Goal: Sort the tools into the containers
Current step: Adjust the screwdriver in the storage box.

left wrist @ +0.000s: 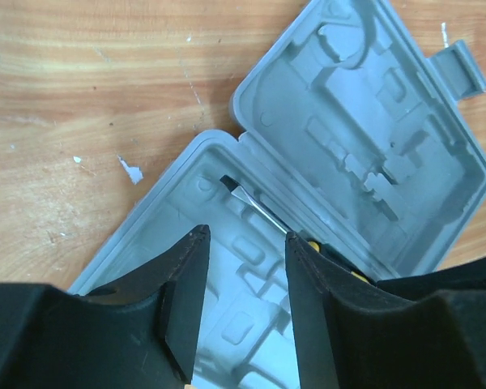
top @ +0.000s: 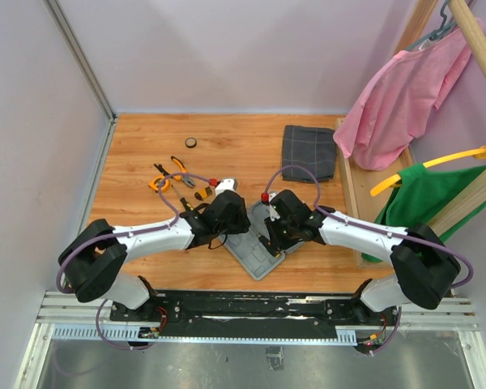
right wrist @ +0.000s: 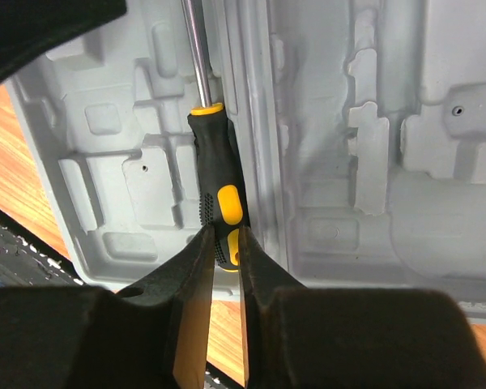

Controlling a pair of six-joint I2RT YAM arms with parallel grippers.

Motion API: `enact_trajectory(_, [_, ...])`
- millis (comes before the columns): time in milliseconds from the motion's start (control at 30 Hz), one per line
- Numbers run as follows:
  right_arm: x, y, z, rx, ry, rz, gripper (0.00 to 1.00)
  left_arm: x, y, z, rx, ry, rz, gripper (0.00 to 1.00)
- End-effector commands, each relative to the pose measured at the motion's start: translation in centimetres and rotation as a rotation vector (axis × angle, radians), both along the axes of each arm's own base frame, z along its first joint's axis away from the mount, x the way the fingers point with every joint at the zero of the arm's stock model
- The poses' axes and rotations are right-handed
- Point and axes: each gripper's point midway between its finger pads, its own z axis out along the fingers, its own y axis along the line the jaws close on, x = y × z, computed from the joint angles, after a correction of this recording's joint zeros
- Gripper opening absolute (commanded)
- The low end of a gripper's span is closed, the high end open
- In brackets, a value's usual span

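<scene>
R gripper (right wrist: pixel 225 243) nearest: nearly shut just over handle butt of screwdriver (right wrist: pixel 213 162), which lies in hinge-side slot of open tool case (left wrist: pixel 389 121). L gripper (left wrist: pixel 245 243) unclenched, empty; shaft just beside one finger. Progress: one tool seen in case. Pliers (top: pixel 175 166) & others loose on table (top: pixel 227 138), well apart from both grippers.

Top view: the tool case (top: pixel 257 258) is largely covered by the left hand (top: pixel 225 217) and the right hand (top: pixel 282 223), so its compartments cannot be read. The loose tools (top: pixel 172 180) at centre left can be told apart. So can the small round item (top: pixel 191 143) above them.

Left wrist view: the screwdriver (left wrist: pixel 257 209) handle is mostly hidden behind the right-of-frame finger (left wrist: pixel 316 308).

Right wrist view: the screwdriver tip is cut off by the upper edge. The handle's butt is visible between the fingers. The case runs off the right edge.
</scene>
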Motion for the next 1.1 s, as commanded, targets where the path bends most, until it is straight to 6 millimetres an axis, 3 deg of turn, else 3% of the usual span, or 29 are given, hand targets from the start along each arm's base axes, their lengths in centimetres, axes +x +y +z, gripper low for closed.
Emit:
enact_trajectory(0, [-1.9,-3.6,-2.7,-0.181,0.032,0.034,0.18,0.5,0.3,2.3,0.041,-0.123,-0.079,0.47])
enact_trajectory(133, [-1.5,-2.4,-1.3,-0.119,0.010,0.069,0.22,0.5,1.0,3.6,0.051,-0.203,-0.118,0.47])
enact_trajectory(367, [-0.5,0.3,2.8,0.024,-0.070,0.124,0.36,0.6,2.5,5.6,0.069,-0.317,-0.130,0.50])
enact_trajectory(533, [0.3,1.2,4.5,0.072,-0.109,0.108,0.38,0.3,3.1,6.1,0.045,-0.343,-0.111,0.55])
enact_trajectory(833, [2.0,4.0,4.9,0.106,-0.104,0.123,0.32,-0.9,2.9,5.0,-0.007,-0.290,-0.120,0.42])
enact_trajectory(1067, [3.0,5.4,3.9,0.086,-0.062,0.124,0.26,-2.0,4.2,4.4,-0.041,-0.289,-0.097,0.42])
